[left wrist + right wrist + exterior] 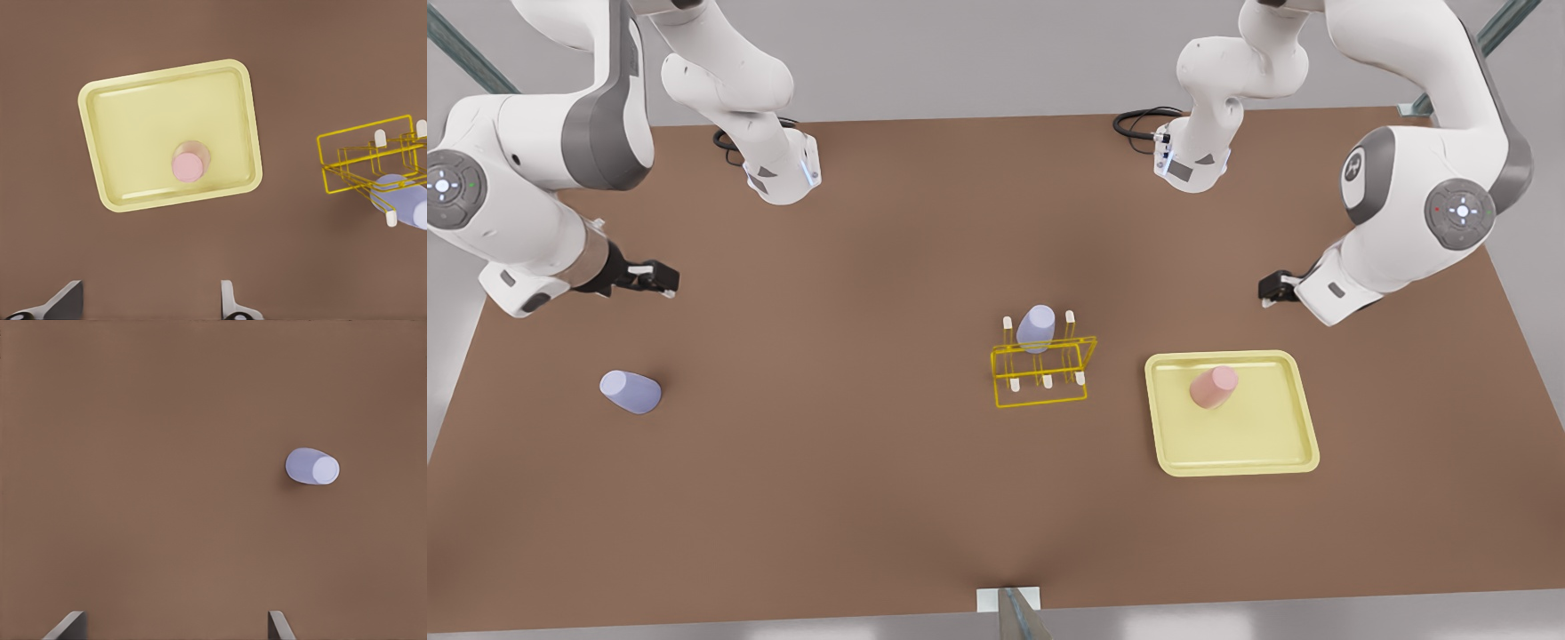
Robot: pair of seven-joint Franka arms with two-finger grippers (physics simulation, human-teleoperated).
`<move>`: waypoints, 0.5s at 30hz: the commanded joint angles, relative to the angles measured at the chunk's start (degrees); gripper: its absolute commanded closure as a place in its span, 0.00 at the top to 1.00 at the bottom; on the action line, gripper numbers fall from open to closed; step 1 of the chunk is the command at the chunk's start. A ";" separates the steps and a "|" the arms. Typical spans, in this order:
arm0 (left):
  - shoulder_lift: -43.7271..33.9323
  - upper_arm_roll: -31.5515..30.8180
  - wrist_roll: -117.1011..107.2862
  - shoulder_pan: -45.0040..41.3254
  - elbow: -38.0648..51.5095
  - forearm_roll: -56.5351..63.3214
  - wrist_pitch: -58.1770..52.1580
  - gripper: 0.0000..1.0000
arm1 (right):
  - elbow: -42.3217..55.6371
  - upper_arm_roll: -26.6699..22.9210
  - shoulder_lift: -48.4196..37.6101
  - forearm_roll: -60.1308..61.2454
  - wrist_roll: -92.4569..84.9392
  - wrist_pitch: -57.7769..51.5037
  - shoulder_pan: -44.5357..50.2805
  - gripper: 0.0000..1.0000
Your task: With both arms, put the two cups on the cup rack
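Looking at the front view: one lavender cup (1037,327) already sits on the cup rack (1042,372) mid-desk. A second lavender cup (631,392) stands on the bare desk (827,489) toward that view's left; the pink cup (1213,387) stands in the pale-yellow tray (1232,462), just beside the rack on that view's right. Right gripper (660,277) hangs above and well apart from the loose lavender cup; left gripper (1272,289) is up near the tray.

Left wrist view: pink cup off-centre in the tray, toward its lower right corner, rack with its cup off to one side, left jaws spread wide, empty.

Right wrist view: loose lavender cup alone on the desk, right jaws spread wide, empty.

Judgement: neither arm has started a grasp. The pink cup and the loose lavender cup are both still to be picked and racked.
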 commanded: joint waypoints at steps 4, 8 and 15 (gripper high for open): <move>0.26 0.08 -0.55 -1.05 -11.45 0.20 14.39 1.00 | 1.64 -0.52 6.25 -0.61 -3.64 2.59 -1.95 1.00; 4.39 0.70 -1.17 -1.23 -21.23 0.02 39.64 1.00 | 6.84 -4.48 21.74 -1.05 -4.09 11.63 -9.95 1.00; 13.18 0.70 -0.91 -1.58 -21.14 0.11 47.82 1.00 | 5.79 -4.39 30.53 1.85 -10.16 26.32 -16.28 1.00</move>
